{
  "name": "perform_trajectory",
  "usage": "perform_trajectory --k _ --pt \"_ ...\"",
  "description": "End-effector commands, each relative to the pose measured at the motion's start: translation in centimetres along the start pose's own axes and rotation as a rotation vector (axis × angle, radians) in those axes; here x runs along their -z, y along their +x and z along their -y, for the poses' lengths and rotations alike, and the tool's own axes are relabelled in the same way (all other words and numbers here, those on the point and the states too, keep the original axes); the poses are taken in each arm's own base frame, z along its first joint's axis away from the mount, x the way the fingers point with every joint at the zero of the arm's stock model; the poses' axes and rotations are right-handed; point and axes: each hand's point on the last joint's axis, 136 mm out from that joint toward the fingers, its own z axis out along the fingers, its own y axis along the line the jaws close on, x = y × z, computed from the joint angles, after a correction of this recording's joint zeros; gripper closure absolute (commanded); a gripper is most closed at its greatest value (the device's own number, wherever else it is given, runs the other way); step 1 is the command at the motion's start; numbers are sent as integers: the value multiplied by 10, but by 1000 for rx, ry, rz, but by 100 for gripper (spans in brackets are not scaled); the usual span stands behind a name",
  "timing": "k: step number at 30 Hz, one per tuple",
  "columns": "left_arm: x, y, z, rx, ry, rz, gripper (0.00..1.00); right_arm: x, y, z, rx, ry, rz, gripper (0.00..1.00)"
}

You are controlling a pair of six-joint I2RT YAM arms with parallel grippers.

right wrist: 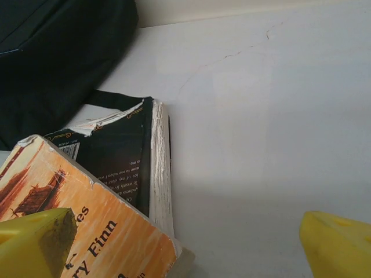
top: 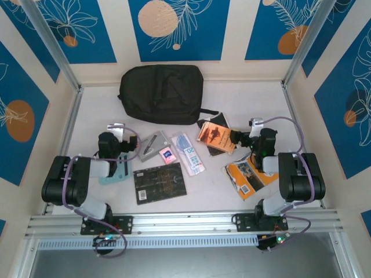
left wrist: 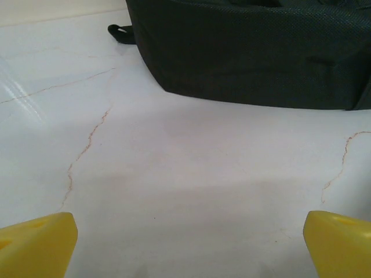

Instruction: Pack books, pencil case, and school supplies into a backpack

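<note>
Cover of orange book (right wrist: 98, 229): "…ry Finn" readable.

Ahead of the left gripper (left wrist: 188, 243), bare table (left wrist: 174, 162) is available up to the backpack (left wrist: 255, 52), whose wall closes off the far side. Between the arms, the surface is taken up by a grey pouch (top: 152, 146), a pink item (top: 167, 155), a clear packet (top: 189, 153) and a black book (top: 160, 184). At the right gripper (right wrist: 186, 243), passage to the left is blocked by two stacked paperbacks (right wrist: 130, 162). Ahead and to the right, the table is unobstructed.
</note>
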Motion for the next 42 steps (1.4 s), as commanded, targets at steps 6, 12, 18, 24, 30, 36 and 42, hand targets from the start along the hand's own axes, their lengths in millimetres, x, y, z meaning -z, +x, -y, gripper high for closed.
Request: perform_trajectory --k 6,12,18,24,30,36,42 --pt "-1 -14 -1 4 7 36 0 -2 -9 -5 21 -22 21 1" --pt "-2 -14 -1 5 6 32 0 -2 -9 -5 22 -20 21 1" --pt "-2 -15 1 -8 -3 34 0 -2 -9 -5 24 -19 20 1" --pt "-2 -15 1 -9 -4 35 0 -2 -9 -5 24 -19 20 1" --pt "-1 -15 1 -8 -5 40 0 -2 -9 -5 24 -20 21 1" --pt "14 -25 -4 -1 -34 91 0 0 -10 -7 23 -32 31 1" --pt "63 -76 -15 36 -69 193 0 20 -21 -16 54 -50 100 1"
